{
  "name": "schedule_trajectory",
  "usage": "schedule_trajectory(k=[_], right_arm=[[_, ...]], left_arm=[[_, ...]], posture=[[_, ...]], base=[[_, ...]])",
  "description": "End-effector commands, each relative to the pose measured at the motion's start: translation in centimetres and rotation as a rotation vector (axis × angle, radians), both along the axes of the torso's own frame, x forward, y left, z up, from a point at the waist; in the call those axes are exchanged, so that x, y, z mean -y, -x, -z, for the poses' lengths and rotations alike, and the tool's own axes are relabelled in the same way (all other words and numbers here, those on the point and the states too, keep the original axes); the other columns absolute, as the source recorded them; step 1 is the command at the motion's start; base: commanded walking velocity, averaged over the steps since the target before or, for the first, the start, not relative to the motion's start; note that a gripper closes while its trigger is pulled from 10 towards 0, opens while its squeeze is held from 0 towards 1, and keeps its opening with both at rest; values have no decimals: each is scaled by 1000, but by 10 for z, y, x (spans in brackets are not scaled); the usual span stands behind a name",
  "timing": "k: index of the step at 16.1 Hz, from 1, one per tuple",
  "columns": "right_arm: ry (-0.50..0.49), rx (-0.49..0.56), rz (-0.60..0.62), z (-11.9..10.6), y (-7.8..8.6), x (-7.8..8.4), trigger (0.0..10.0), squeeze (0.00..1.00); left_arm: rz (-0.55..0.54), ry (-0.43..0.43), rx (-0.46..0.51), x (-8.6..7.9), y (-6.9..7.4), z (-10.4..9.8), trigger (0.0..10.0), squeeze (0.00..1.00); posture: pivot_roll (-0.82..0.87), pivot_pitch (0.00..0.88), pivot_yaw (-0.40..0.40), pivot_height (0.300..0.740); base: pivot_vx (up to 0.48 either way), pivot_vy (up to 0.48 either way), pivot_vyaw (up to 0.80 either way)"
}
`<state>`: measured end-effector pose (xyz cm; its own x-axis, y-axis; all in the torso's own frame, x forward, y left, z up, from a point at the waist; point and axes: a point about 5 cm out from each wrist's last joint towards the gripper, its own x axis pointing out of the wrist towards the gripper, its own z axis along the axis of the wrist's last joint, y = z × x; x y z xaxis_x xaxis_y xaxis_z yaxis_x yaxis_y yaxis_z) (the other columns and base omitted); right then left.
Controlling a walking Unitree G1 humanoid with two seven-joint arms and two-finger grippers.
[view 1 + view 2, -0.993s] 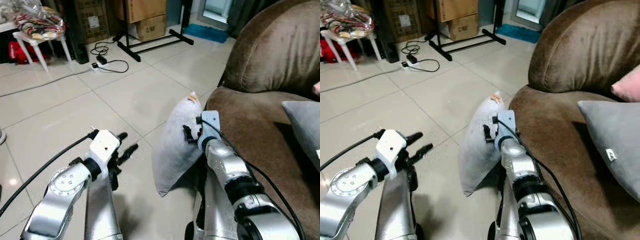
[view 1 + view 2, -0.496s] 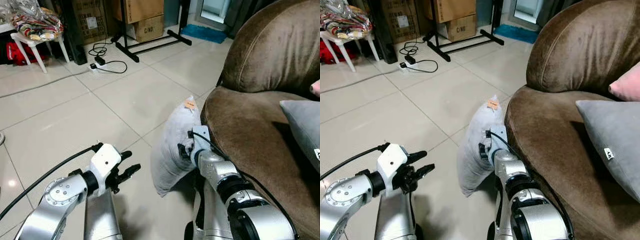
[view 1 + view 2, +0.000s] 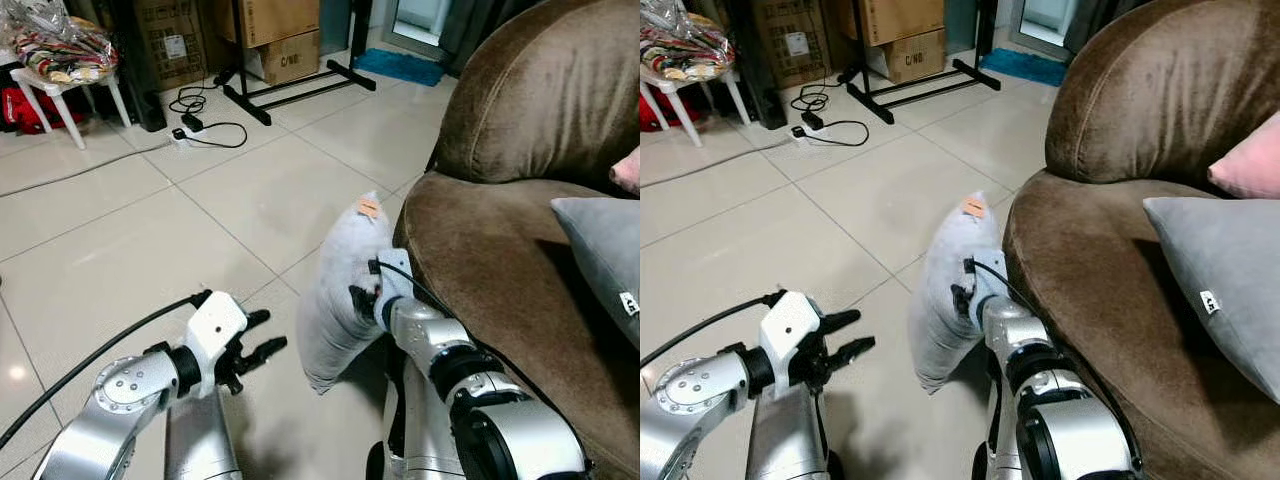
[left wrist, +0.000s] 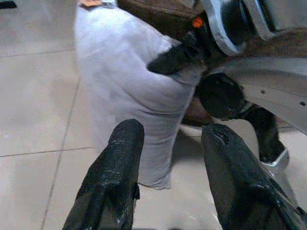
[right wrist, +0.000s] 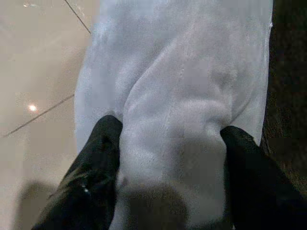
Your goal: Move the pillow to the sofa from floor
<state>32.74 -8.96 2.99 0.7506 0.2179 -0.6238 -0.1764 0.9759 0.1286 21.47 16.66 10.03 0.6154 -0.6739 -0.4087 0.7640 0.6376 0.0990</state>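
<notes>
Glossy cream floor tiles (image 3: 120, 240) with thin dark grout lines are spread across the room, and reflections of light are seen on them. Cardboard boxes (image 3: 290, 40) are stacked at the far wall; their contents cannot be made out. A white stool (image 3: 60, 85) is loaded with crinkled, patterned plastic bags (image 3: 55, 45). A black metal stand (image 3: 290, 85) is set on the tiles, and a power strip with a coiled black cable (image 3: 205, 125) lies near it.

A brown sofa (image 3: 1110, 300) with a plush, velvety nap and a rounded, bulging arm is placed on the robot's right. On its seat a grey cushion (image 3: 1225, 280) with a small white tag is laid, with a pink cushion (image 3: 1250, 165) behind it.

The pillow (image 3: 345, 290), pale grey, soft and oblong, with an orange tag at its upper corner, is held upright against the front edge of the sofa, its lower corner at or just above the floor; which cannot be told. The right gripper (image 5: 168, 153) is clenched on the pillow's side, and the fabric is bunched into a fold between the two black fingers (image 5: 98, 158).

The left gripper (image 3: 255, 350) is held low over the tiles, just beside the pillow without touching it, its textured black fingers (image 4: 120, 163) spread apart and nothing is grasped.
</notes>
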Motion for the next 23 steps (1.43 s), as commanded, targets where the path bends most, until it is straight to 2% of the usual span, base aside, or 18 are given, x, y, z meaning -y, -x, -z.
schedule_trajectory(k=[1, 4, 6, 9, 10, 11, 18, 23], right_arm=[[3, -5, -25, -1, -1, -3, 0, 0], [-3, -4, -60, -2, -2, -5, 0, 0], [-9, -5, -42, 0, 0, -3, 0, 0], [-22, -9, -50, 2, 2, -8, 0, 0], [-28, -14, -68, 4, 5, -13, 0, 0], [-31, -16, -79, 5, 6, -16, 0, 0], [-21, -19, -109, 10, 10, -18, 0, 0], [-98, 10, -126, 8, 13, -28, 0, 0]], left_arm=[[11, -1, -13, 0, -2, 0, 10000, 0], [20, -2, -17, 0, -5, 1, 10000, 0], [11, -3, -36, 3, -6, 9, 10000, 0], [14, 4, -46, 3, -7, 10, 10000, 0], [3, -6, -43, -1, -8, 10, 9451, 0], [-10, -16, -36, -4, -8, 11, 10000, 0], [-38, -9, -46, -4, -6, 21, 10000, 0], [-37, -48, -20, -9, -9, 19, 10000, 0]], posture=[[38, 0, -41, 395], [33, 0, -30, 395], [43, 0, -16, 395], [56, 0, -7, 395], [74, 0, -14, 395], [84, 0, -23, 395], [81, 0, -25, 395], [109, 0, -19, 395]], base=[[0, 0, 0], [0, 0, 0], [0, 0, 0], [0, 0, 0], [0, 0, 0], [0, 0, 0], [0, 0, 0], [0, 0, 0]])
